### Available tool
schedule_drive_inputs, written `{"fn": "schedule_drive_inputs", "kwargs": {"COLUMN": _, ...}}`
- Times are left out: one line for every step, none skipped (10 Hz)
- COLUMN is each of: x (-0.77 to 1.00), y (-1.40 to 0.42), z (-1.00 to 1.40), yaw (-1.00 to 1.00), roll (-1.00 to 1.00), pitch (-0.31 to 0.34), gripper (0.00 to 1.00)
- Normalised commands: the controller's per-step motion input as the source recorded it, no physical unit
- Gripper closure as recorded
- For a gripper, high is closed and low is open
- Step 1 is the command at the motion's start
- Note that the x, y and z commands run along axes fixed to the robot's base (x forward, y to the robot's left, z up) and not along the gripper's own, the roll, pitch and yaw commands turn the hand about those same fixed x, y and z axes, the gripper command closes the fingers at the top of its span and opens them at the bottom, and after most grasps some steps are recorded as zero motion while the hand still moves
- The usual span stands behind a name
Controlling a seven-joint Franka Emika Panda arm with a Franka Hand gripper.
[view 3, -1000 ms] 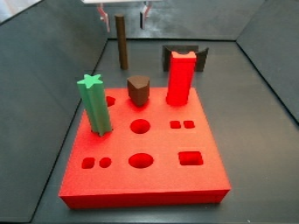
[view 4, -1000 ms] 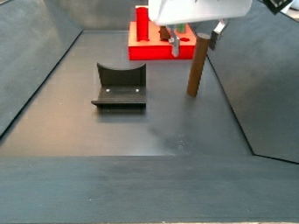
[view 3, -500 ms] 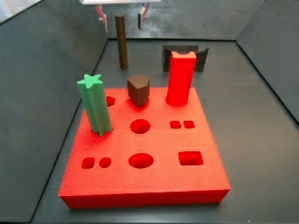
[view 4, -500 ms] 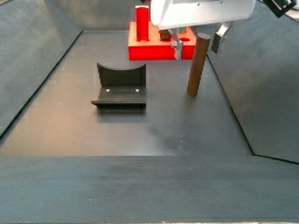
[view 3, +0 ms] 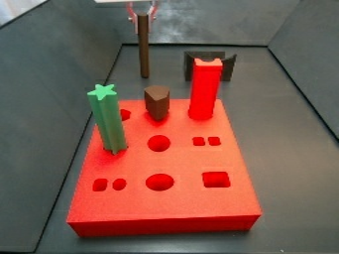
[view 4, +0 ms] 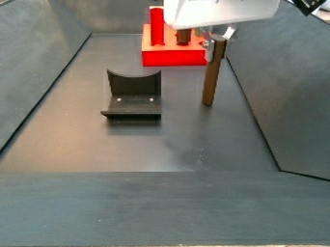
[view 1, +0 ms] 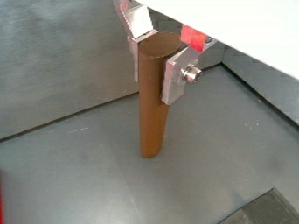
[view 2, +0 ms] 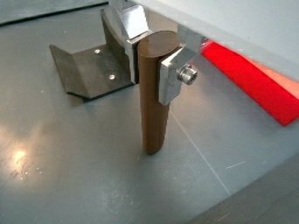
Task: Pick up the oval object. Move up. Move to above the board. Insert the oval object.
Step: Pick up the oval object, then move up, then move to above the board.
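The oval object, a tall thin dark brown rod (view 3: 142, 55), stands upright on the grey floor beyond the board's far edge; it also shows in a side view (view 4: 209, 75) and in both wrist views (view 1: 152, 105) (view 2: 156, 105). My gripper (view 3: 141, 15) (view 4: 214, 37) is shut on the rod's top, with a silver finger pressed against each side (view 1: 158, 52) (view 2: 158, 52). The rod's base looks to be touching the floor. The bright red board (view 3: 172, 208) (view 4: 175, 56) (view 2: 251, 74) lies flat with round, square and paired holes.
A green star-topped peg (view 3: 106, 119), a short brown peg (view 3: 157, 101) and a tall red peg (view 3: 203, 87) stand in the board. The fixture (view 4: 131, 95) (view 2: 84, 66) stands on the floor beside the rod. Dark walls enclose the floor.
The fingers have closed from open onto the top of the rod. The rod has straightened and shifted slightly between them.
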Motion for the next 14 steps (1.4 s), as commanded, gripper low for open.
{"fn": "schedule_drive_inputs", "kwargs": {"x": 0.00, "y": 0.00, "z": 0.00, "yaw": 0.00, "roll": 0.00, "pitch": 0.000, "gripper": 1.00}}
{"fn": "schedule_drive_inputs", "kwargs": {"x": 0.00, "y": 0.00, "z": 0.00, "yaw": 0.00, "roll": 0.00, "pitch": 0.000, "gripper": 1.00}}
{"fn": "schedule_drive_inputs", "kwargs": {"x": 0.00, "y": 0.00, "z": 0.00, "yaw": 0.00, "roll": 0.00, "pitch": 0.000, "gripper": 1.00}}
{"fn": "schedule_drive_inputs", "kwargs": {"x": 0.00, "y": 0.00, "z": 0.00, "yaw": 0.00, "roll": 0.00, "pitch": 0.000, "gripper": 1.00}}
{"fn": "schedule_drive_inputs", "kwargs": {"x": 0.00, "y": 0.00, "z": 0.00, "yaw": 0.00, "roll": 0.00, "pitch": 0.000, "gripper": 1.00}}
{"fn": "schedule_drive_inputs", "kwargs": {"x": 0.00, "y": 0.00, "z": 0.00, "yaw": 0.00, "roll": 0.00, "pitch": 0.000, "gripper": 1.00}}
{"fn": "schedule_drive_inputs", "kwargs": {"x": 0.00, "y": 0.00, "z": 0.83, "yaw": 0.00, "roll": 0.00, "pitch": 0.000, "gripper": 1.00}}
{"fn": "schedule_drive_inputs", "kwargs": {"x": -0.01, "y": 0.06, "z": 0.82, "yaw": 0.03, "roll": 0.00, "pitch": 0.004, "gripper": 1.00}}
{"fn": "schedule_drive_inputs", "kwargs": {"x": -0.02, "y": 0.06, "z": 0.73, "yaw": 0.03, "roll": 0.01, "pitch": 0.013, "gripper": 1.00}}
{"fn": "schedule_drive_inputs", "kwargs": {"x": -0.01, "y": 0.04, "z": 0.54, "yaw": 0.01, "roll": 0.02, "pitch": 0.027, "gripper": 1.00}}
{"fn": "schedule_drive_inputs", "kwargs": {"x": -0.01, "y": 0.03, "z": 0.38, "yaw": 0.00, "roll": 0.02, "pitch": 0.041, "gripper": 1.00}}
{"fn": "schedule_drive_inputs", "kwargs": {"x": -0.37, "y": -0.49, "z": 1.00, "yaw": -0.35, "roll": 0.00, "pitch": 0.047, "gripper": 1.00}}
{"fn": "schedule_drive_inputs", "kwargs": {"x": -0.37, "y": -0.50, "z": 0.94, "yaw": -0.35, "roll": 0.01, "pitch": 0.046, "gripper": 1.00}}
{"fn": "schedule_drive_inputs", "kwargs": {"x": -0.26, "y": -0.30, "z": 0.75, "yaw": -0.23, "roll": 0.02, "pitch": -0.012, "gripper": 1.00}}
